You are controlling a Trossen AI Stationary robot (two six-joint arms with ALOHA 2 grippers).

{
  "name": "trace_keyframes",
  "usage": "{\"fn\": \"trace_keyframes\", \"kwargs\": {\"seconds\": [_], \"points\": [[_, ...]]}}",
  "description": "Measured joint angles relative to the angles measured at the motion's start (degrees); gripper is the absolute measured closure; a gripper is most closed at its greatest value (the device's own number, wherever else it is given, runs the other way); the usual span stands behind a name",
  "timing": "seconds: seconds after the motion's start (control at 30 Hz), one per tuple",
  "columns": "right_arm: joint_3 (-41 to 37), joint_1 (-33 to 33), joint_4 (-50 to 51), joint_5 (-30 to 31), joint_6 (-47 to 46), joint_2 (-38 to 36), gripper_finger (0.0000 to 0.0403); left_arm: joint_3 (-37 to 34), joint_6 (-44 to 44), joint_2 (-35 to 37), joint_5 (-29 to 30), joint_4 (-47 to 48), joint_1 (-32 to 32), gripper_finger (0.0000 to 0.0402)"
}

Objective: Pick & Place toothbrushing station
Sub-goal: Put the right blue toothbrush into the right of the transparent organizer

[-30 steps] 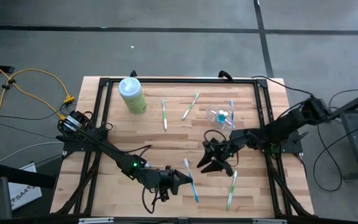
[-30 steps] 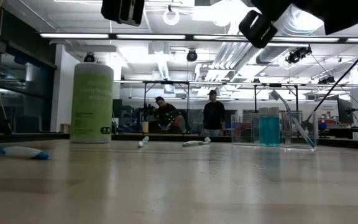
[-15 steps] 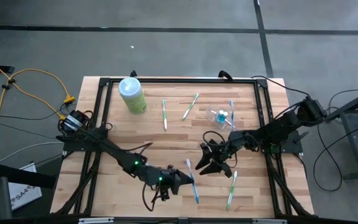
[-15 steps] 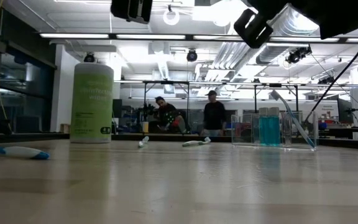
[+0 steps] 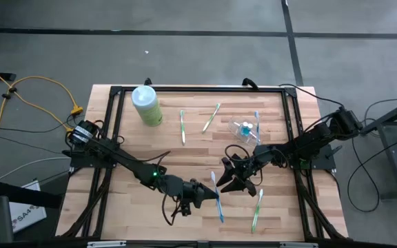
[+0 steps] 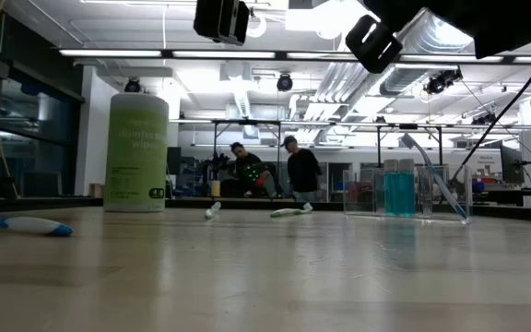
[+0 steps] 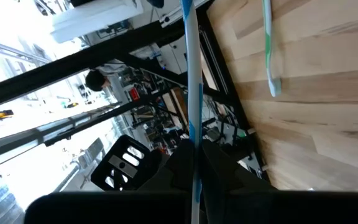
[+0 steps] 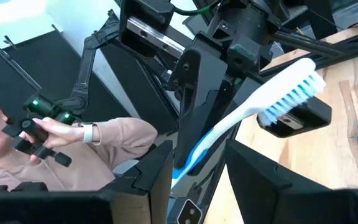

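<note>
From above: my left gripper (image 5: 214, 196), clamped on a blue-white toothbrush (image 5: 216, 200), sits at 6 o'clock; my right gripper (image 5: 231, 178) hangs spread beside it. Toothbrushing station (image 5: 246, 129) sits at 2 o'clock, one brush in. Left wrist: brush (image 7: 192, 93) pinched. Handover pending, I reckon.

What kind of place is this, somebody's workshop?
Most likely a robotics lab in a big industrial hall. Two robot arms work at a wooden table on a concrete floor, with workbenches, people and exposed ceiling ducts behind.
</note>
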State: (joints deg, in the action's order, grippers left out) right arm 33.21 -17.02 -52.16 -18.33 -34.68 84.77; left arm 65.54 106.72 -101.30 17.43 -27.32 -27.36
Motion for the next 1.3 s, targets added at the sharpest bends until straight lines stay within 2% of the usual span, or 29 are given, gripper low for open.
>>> {"fn": "trace_keyframes", "kwargs": {"seconds": [0.9,1.3], "points": [[-0.1,2.2,-2.0,-1.3,-1.4,0.0,0.0264,0.0,-2.0,0.0,-4.3,-0.1,3.4,0.0399],[-0.1,2.2,-2.1,-1.1,-1.3,0.0,0.0344,0.0,-2.0,0.0,-4.6,-0.1,3.7,0.0399]]}}
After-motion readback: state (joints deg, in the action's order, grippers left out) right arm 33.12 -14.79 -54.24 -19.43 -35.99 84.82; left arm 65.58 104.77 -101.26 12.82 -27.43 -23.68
